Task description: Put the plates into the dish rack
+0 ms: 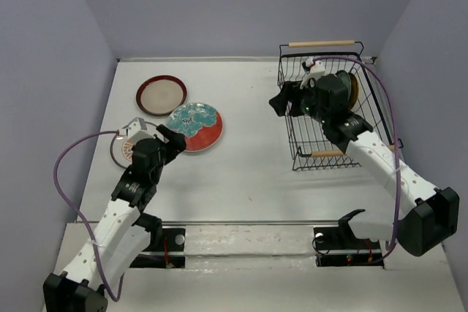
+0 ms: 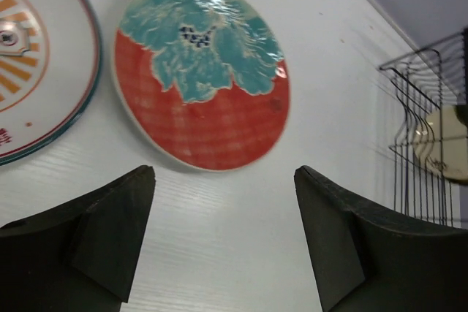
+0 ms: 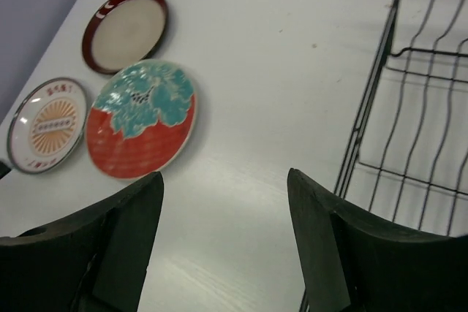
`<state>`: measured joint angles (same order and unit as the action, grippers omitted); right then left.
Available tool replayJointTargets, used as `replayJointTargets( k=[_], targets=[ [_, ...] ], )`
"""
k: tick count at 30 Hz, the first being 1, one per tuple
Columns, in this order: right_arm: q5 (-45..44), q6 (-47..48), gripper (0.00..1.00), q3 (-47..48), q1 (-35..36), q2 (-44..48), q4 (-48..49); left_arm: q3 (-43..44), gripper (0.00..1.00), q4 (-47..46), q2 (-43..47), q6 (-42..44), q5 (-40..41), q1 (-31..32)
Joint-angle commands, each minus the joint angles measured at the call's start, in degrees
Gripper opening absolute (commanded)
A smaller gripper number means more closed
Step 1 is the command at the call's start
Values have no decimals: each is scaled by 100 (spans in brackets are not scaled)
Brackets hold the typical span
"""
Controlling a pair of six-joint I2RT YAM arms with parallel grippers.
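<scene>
The left pincer [image 2: 223,242] gapes wide and empty. The floral plate [image 2: 201,71] lies flat just ahead of it, the orange-patterned plate [image 2: 33,63] ahead-left, and the red-rimmed plate [image 3: 124,29] beyond. The right pincer [image 3: 225,246] is also wide and empty, with the rack [image 3: 365,129] just to its right. A yellowish plate [image 2: 444,144] sits inside.

The white table [image 1: 256,173] bears plates toward ten o'clock: red-rimmed plate [image 1: 161,95]; floral plate [image 1: 194,126]; orange-patterned plate [image 1: 126,147]. The dish rack [image 1: 327,154] stands at two o'clock.
</scene>
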<state>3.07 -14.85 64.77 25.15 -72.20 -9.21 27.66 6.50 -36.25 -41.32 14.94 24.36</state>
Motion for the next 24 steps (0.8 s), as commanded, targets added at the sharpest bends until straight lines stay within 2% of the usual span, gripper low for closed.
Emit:
replayJointTargets(
  k=[1,13,24],
  targets=[
    [1176,-483,74,-473,218,531,850,-523,85,-1052,-486,-728,-745,-1046],
    [1943,-756,73,-1081,614,928,1211,-700,81,-2679,-2473,-1124,-782,-1223],
    [2180,-861,73,-993,614,910,1264,-807,73,-3304,-3159,-1194,-553,-1223]
  ],
)
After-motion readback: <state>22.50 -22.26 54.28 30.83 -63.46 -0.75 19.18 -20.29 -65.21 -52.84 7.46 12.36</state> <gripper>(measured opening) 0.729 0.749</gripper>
